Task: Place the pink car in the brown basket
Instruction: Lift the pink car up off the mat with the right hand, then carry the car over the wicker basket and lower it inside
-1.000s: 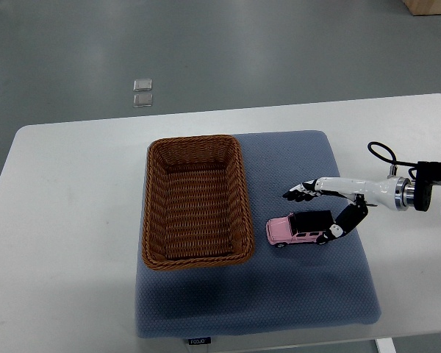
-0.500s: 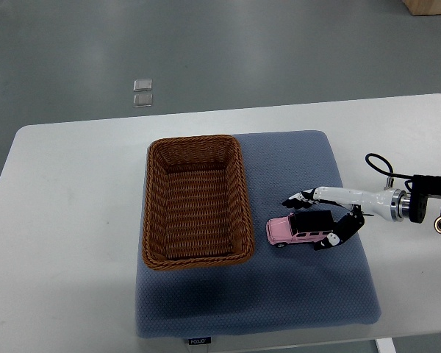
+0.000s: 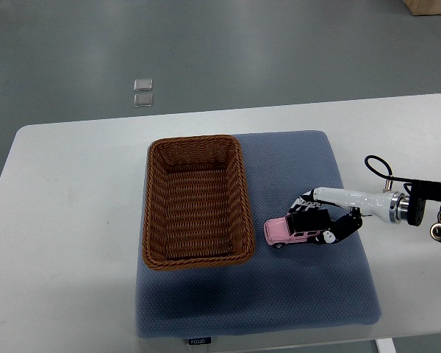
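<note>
right hand (image 3: 325,218) curls closed around the pink car (image 3: 294,230) on the blue mat (image 3: 294,294) toward the counter's (image 3: 66,220) right edge; brown basket (image 3: 195,202) beside it holds nothing

My right hand (image 3: 325,215) covers the rear of the pink car (image 3: 290,231), so I can't tell whether my fingers truly grip it. My forearm runs off the right edge. The desk (image 3: 73,220) is cut at the bottom, and a tan box (image 3: 430,6) at the top corner.

brown basket (image 3: 195,202) empty, open above
</note>
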Motion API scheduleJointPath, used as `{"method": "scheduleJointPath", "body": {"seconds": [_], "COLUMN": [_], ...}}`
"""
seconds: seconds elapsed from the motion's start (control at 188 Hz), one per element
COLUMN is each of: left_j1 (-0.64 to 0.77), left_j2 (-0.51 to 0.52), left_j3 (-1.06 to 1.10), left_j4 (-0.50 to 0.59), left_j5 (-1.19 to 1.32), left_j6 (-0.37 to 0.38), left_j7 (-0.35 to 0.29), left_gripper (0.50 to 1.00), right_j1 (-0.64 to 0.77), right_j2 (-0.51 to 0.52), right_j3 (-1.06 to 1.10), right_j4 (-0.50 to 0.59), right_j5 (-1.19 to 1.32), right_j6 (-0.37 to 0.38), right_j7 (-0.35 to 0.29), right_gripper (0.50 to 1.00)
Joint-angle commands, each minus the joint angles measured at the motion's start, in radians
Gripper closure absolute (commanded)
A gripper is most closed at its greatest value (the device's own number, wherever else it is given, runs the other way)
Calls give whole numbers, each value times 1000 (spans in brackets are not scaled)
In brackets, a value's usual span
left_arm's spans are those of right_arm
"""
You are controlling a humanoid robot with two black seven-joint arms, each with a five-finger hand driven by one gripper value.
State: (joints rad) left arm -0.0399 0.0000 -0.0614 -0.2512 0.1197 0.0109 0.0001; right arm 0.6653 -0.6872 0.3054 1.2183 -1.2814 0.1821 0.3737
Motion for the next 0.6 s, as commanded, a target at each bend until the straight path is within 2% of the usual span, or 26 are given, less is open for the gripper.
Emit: {"method": "scheduleJointPath", "body": {"seconds": [0.0, 0.197, 0.388, 0.516, 0.596], "left_j1": [0, 0, 0, -2, -2], "left_j2": [0, 0, 0, 0, 0], "left_j3": [0, 0, 0, 0, 0], "left_j4": [1, 1, 0, 1, 1], "left_j5": [0, 0, 0, 0, 0], "left_j6": [0, 0, 0, 0, 0], "left_j7": [0, 0, 0, 0, 0], "left_gripper": [500, 500, 500, 500, 500], "right_j1": [30, 161, 309, 387, 435], "right_j2": [-51, -143, -132, -41, 43], "right_j3": [15, 20, 11, -15, -71], "right_j4": [7, 40, 46, 20, -48], "right_j5": [17, 62, 180, 208, 212], "right_j6": [16, 97, 128, 128, 115], "right_j7": [4, 4, -13, -25, -25], "right_gripper": [1000, 1000, 1000, 1000, 1000]}}
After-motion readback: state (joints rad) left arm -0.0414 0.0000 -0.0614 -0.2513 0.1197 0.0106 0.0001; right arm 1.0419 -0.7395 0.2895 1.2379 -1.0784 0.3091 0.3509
